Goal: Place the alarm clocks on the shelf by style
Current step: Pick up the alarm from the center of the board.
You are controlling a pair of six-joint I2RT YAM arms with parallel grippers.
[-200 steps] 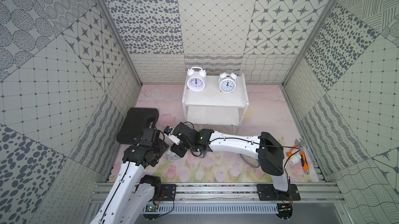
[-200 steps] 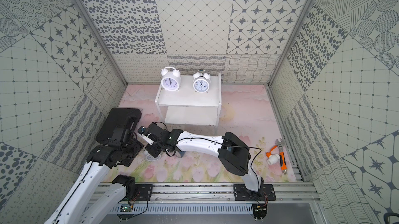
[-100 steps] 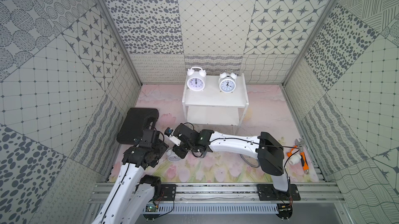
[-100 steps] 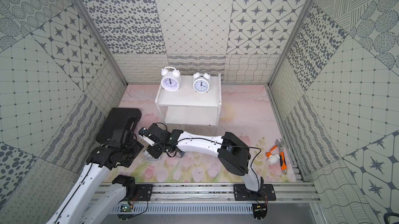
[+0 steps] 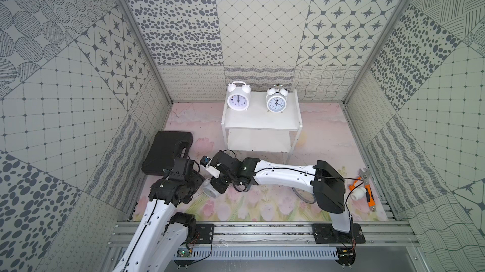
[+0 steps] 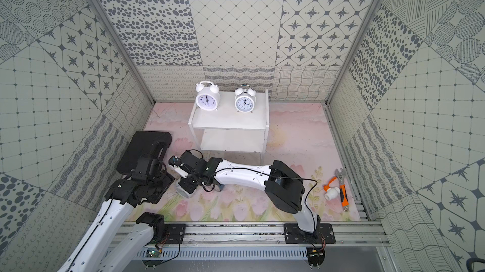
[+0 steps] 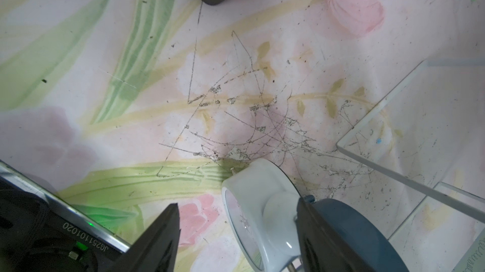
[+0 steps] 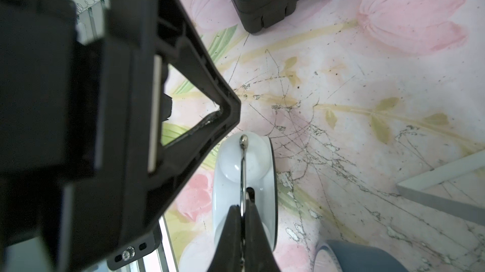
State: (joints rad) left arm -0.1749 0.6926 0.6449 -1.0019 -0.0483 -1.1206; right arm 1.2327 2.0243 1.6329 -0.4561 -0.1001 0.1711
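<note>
Left gripper [image 7: 236, 203] was spread either side of the third white clock [image 8: 223, 186] on the mat [image 5: 262, 205]; contact unclear. Right gripper [image 8: 242, 206] was pinched tight on its thin wire handle [image 8: 243, 168]. I judged the clock light, hard and glossy. It would likely swing from that wire, so the case sides looked steadier. Blue clock [image 7: 354, 236] sat just beside, mostly cut off; second blue one unseen. Two other white clocks [image 5: 237, 100] stood on the shelf [image 5: 262, 123] top tier.

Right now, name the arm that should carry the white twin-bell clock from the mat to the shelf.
Right. The right gripper is shut on the wire handle of the white twin-bell clock; the left gripper stands open, clamping nothing, so the right could probably lift it straight away.
</note>
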